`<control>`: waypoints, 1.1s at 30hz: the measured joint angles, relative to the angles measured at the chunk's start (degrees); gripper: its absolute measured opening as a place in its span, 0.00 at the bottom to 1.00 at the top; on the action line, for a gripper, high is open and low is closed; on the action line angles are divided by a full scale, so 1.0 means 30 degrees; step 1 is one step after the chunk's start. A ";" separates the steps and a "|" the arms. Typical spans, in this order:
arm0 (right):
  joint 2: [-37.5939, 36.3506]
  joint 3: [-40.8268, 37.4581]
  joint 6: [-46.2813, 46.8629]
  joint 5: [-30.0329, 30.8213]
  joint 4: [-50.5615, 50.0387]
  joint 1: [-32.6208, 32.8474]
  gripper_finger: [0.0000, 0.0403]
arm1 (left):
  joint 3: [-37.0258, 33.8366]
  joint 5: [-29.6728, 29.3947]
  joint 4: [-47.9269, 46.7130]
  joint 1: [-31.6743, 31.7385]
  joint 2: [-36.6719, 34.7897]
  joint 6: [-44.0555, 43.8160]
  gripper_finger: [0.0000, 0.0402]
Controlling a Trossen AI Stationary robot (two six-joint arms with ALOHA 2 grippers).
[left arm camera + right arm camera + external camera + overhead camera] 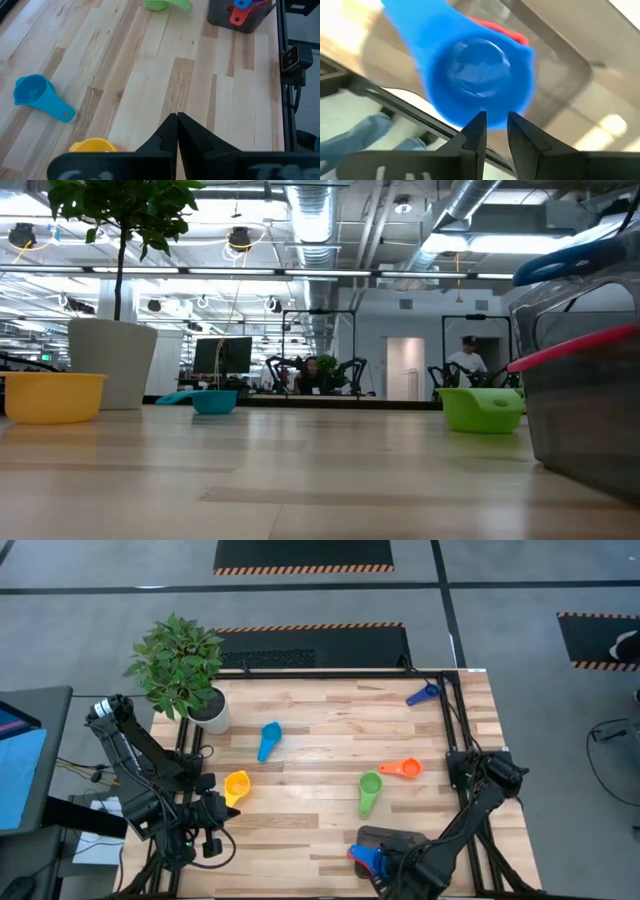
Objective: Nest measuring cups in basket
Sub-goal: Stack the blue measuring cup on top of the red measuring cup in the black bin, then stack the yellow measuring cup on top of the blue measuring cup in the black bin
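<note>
The basket [372,837] sits at the table's near edge, right of centre, holding a red cup [238,16]. Above it, the right gripper [494,131] pinches a blue cup [479,80] by its rim. Yellow [236,786], teal [269,738], green [369,788], orange [403,769] and dark-blue [422,694] cups lie scattered on the table. The left gripper [177,131] waits near-left, clenched empty.

Wood-plank table [330,800]. Landmark: white plant pot [210,712] at far left corner. Light-blue cup [268,739] just right of pot; yellow cup [236,787] nearer than it. Green cup [369,790] & orange cup [403,769] well right of pot. Dark-blue cup [423,694] at far right edge. Grey basket [372,837] at near edge, opposite pot.
</note>
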 joint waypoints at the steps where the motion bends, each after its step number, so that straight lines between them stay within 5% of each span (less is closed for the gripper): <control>1: 0.0008 -0.0034 -0.0355 0.0265 0.0275 -0.0084 0.25 | 0.0000 0.0000 0.0000 0.0000 0.0000 0.0000 0.00; 26: 0.0206 -0.2340 -0.0115 -0.2083 0.1001 -0.0215 0.25 | 0.0000 0.0007 0.0000 -0.0007 0.0000 -0.0015 0.00; 33: -0.0050 0.1786 -0.1623 -0.1212 -0.2845 -0.0707 0.25 | 0.0000 0.0007 -0.0001 0.0007 0.0000 -0.0009 0.00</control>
